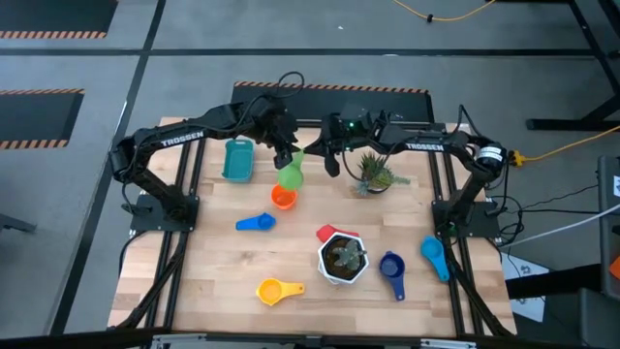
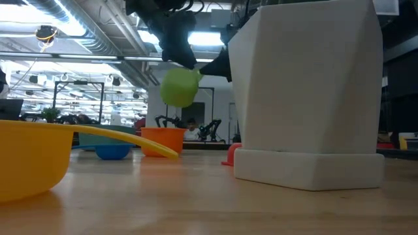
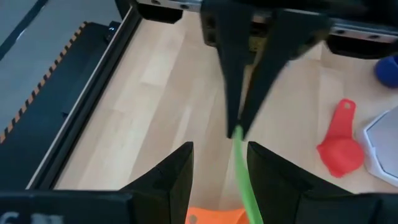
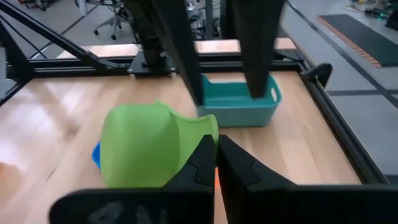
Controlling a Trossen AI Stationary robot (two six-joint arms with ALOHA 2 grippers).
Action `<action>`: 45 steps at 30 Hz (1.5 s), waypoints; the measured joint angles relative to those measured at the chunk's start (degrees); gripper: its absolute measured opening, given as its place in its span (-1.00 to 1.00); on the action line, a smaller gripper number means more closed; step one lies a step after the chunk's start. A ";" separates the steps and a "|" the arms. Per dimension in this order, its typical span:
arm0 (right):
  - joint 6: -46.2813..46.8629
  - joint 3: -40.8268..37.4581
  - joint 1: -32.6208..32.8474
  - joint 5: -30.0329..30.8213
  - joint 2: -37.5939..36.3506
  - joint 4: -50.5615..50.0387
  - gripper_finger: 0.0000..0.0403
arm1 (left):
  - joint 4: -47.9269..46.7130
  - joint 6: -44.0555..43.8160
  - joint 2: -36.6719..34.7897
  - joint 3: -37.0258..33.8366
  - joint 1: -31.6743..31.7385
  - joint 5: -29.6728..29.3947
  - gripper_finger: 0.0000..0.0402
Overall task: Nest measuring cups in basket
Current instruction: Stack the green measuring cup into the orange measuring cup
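- The word TROSSEN stands in white letters on both arms, readable in the high view; no other writing can be read.
- The worktop [image 1: 310, 281] is pale wooden planks on a dark frame, with grey floor and orange-black hazard stripes around it.
- The low view looks into a large hall with ceiling pipes, strip lights and other robot arms far off.
- The left gripper [image 1: 288, 155] hangs above the middle of the worktop's far half, its fingers part open around the flat handle of the green cup [image 1: 291, 175], which is off the surface, bowl hanging down.
- Just below the green cup the orange cup [image 1: 283, 198] stands on the worktop.
- The right gripper [image 1: 331, 163] is beside the green cup, fingers pressed together on its handle.
- The basket [image 1: 238, 160] sits near the far left edge, apart from all cups.
- A light blue cup [image 1: 256, 223] lies left of centre; the yellow cup [image 1: 277, 290] lies near the front edge.
- The red cup [image 1: 326, 233] lies just beside a white pot [image 1: 343, 258] holding a plant.
- The dark blue cup [image 1: 391, 270] and another light blue cup [image 1: 434, 257] lie toward the right edge.
- A small potted plant [image 1: 374, 174] stands near the far edge.
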 joint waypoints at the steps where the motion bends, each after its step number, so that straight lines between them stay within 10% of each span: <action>1: -0.02 0.00 0.17 -0.02 0.00 0.31 -0.97 | -0.02 -0.02 0.00 0.00 0.00 -0.33 -0.28; 18: -0.02 0.00 0.24 -0.16 0.00 4.03 -0.97 | -4.53 0.02 0.02 0.00 -2.51 -6.98 -0.30; 37: 0.13 0.00 0.43 -0.56 0.02 5.66 -0.94 | -4.94 0.11 0.04 0.00 -3.04 -7.02 -0.95; 45: 0.22 0.00 0.46 0.47 0.02 5.52 -0.61 | -5.05 0.13 0.07 0.00 -3.21 -8.15 -0.98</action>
